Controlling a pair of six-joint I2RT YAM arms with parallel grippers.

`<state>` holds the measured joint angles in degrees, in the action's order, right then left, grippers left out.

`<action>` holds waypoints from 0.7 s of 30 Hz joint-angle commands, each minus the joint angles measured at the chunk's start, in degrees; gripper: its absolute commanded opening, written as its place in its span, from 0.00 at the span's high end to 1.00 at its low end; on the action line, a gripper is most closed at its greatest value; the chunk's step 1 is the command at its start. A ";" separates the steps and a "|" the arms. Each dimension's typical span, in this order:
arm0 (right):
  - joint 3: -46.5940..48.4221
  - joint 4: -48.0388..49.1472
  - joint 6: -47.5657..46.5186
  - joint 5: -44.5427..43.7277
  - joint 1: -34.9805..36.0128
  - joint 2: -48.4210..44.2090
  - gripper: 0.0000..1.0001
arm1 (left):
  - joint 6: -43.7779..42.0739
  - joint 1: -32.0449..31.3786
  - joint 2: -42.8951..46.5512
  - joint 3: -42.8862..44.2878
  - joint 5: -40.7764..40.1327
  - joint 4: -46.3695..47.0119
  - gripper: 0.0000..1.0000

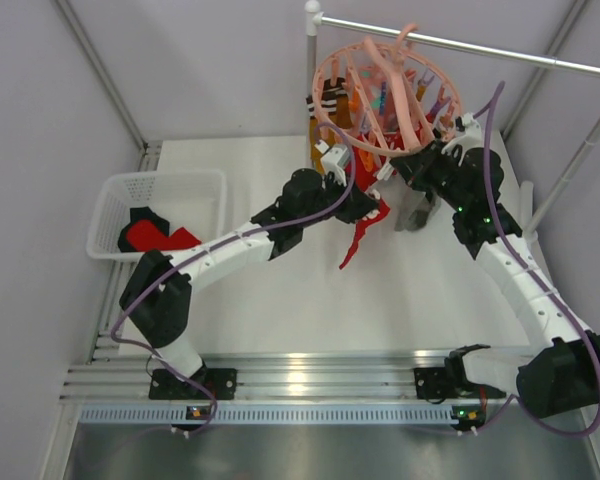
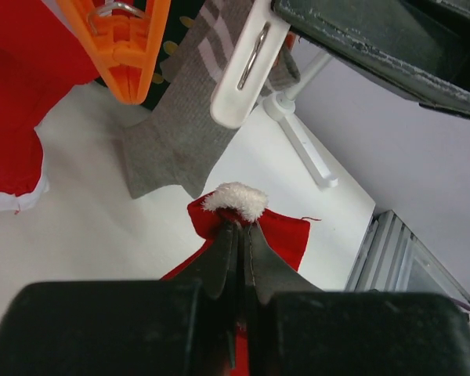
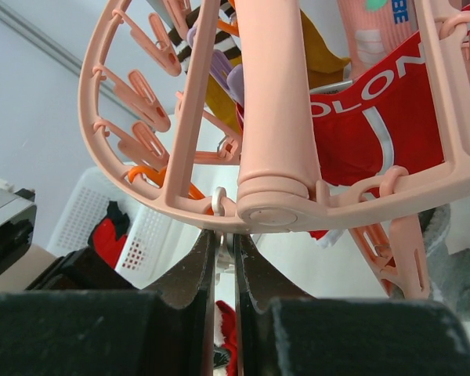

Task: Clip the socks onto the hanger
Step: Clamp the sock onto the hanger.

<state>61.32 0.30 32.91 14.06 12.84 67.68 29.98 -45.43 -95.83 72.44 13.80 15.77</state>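
Our left pincer [image 2: 241,229] pinches a soft red sock with fluffy white top [image 2: 286,235]. Our right pincer [image 3: 225,258] is nearly pressed together under the round pink plastic hanger [image 3: 274,117] at 12 o'clock. We cannot tell if it grips anything.

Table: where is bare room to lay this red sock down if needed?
Widest bare table lies between left arm and right arm, toward their bases. A narrower strip runs between basket and hanger. Crowded under the hanger.
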 commanded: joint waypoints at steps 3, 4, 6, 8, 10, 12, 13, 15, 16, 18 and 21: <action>1.96 3.39 1.02 0.52 -1.24 -0.53 1.00 | 2.19 0.52 -1.11 4.02 -0.71 8.40 1.00; 1.96 3.31 1.19 0.61 -1.24 -0.44 1.00 | 2.45 0.95 -1.20 4.19 -0.79 8.66 1.00; 1.96 3.31 1.28 0.96 -1.24 -0.36 1.00 | 3.07 1.57 -1.99 4.37 -0.10 10.32 1.00; 1.96 3.40 1.20 1.05 -1.33 -0.27 1.00 | 3.95 2.27 -2.52 4.37 -0.01 11.21 1.00; 1.96 3.40 1.20 1.14 -1.41 -0.18 1.00 | 4.39 2.89 -2.96 4.63 0.61 12.00 1.00; 1.87 3.40 1.11 1.49 -1.50 -0.09 1.00 | 4.48 3.33 -3.48 4.99 1.05 12.27 1.00; 1.79 3.48 1.28 1.58 -1.59 -0.09 1.00 | 4.56 3.77 -3.57 4.99 1.14 12.79 1.00; 1.61 3.48 1.46 1.75 -1.85 -0.09 1.00 | 5.00 4.03 -3.83 4.72 1.22 13.84 1.00; 1.52 3.48 1.72 1.84 -1.85 -0.01 1.00 | 5.53 4.29 -3.92 4.38 1.84 14.98 1.00; 1.44 3.48 1.81 2.19 -2.03 0.08 1.00 | 6.06 4.30 -4.10 3.58 2.19 18.14 1.00; 1.43 3.48 2.16 2.46 -2.12 0.35 1.00 | 6.76 4.30 -4.54 3.32 2.98 20.70 1.00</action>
<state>61.32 0.43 34.00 16.49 11.62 67.68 34.98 -41.08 -100.16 75.07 15.16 27.66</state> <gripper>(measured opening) 0.079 0.036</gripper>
